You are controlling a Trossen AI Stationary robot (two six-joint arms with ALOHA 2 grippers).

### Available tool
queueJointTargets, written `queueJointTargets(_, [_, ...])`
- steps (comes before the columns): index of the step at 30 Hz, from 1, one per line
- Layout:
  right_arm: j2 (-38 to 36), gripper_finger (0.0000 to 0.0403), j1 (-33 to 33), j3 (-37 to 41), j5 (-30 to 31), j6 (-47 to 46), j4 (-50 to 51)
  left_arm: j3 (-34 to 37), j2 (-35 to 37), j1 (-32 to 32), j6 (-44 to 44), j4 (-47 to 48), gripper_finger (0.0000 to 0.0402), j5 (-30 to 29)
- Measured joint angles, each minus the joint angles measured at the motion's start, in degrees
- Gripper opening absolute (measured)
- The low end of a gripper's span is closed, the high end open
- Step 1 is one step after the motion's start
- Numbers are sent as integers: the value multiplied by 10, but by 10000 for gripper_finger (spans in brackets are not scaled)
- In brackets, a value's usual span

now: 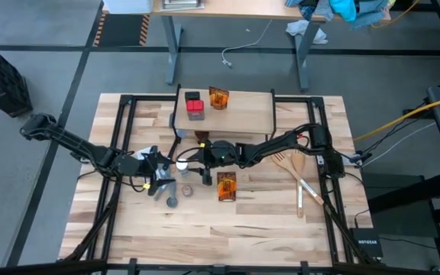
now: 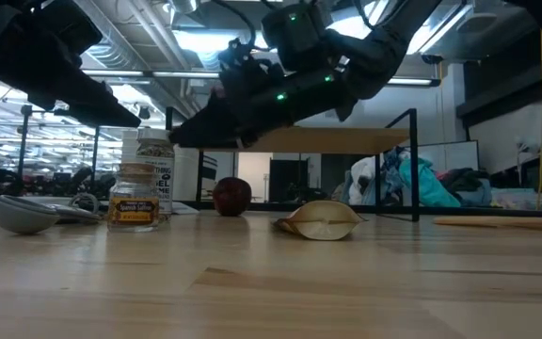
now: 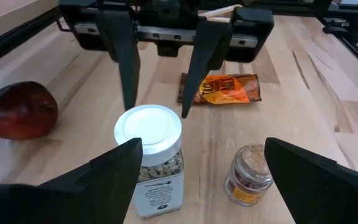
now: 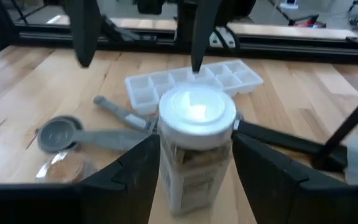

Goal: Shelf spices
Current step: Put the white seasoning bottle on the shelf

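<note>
The white-capped jar (image 3: 149, 163) stands upright on the table (image 1: 281, 229), in front of the shelf (image 1: 243, 114). My right gripper (image 4: 194, 168) reaches in from the table's right and is part open close to this jar. My left gripper (image 3: 213, 180) faces it from the left, wide open; the jar stands just off one of its fingers (image 3: 114, 177). A small brown-capped jar (image 3: 248, 174) stands close by, and an orange packet (image 1: 227, 186) lies on the table. On the shelf sit a red-topped box (image 1: 195, 105) and another orange packet (image 1: 218, 98). My right gripper has its two fingertips just short of the white-capped jar, near the cap (image 4: 197, 109). The fingers come from the table's right, slanting slightly down. The jar stands upright with its base on the table (image 2: 155, 212).
An apple (image 3: 18, 110) lies under the shelf's front edge. A pale ice tray (image 4: 191, 81) and a grey measuring spoon (image 4: 61, 134) lie by the left arm. Wooden spatulas (image 1: 296, 172) lie at the right. The shelf's black legs (image 2: 414, 165) stand behind the jars.
</note>
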State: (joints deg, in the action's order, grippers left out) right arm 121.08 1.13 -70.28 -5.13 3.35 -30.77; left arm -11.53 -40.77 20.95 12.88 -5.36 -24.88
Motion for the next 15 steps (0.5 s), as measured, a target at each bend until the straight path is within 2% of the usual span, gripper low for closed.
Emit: queueJointTargets(15, [66, 209, 0, -68, 0, 15, -5, -1, -7, 0, 5, 19, 331, -4])
